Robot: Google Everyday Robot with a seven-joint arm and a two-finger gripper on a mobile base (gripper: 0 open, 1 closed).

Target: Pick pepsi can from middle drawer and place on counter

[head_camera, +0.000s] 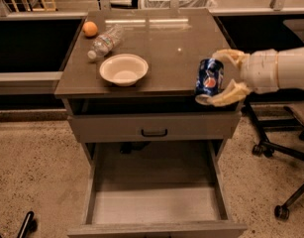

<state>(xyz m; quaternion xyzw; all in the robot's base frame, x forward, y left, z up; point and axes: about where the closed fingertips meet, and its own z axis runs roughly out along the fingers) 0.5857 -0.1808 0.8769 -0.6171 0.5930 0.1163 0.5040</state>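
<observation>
The pepsi can (209, 80) is blue with a red-and-white round logo. My gripper (222, 78) is shut on it and holds it, slightly tilted, in the air over the front right corner of the counter (161, 43). The arm comes in from the right. The middle drawer (156, 202) is pulled out below, with a bare pale grey floor and nothing in it.
On the counter's left half stand a white bowl (123, 69), a clear plastic water bottle (105, 42) lying on its side, and an orange (90, 29). The shut drawer front with a black handle (154, 132) is above the open drawer. Office chair legs (282, 152) stand at right.
</observation>
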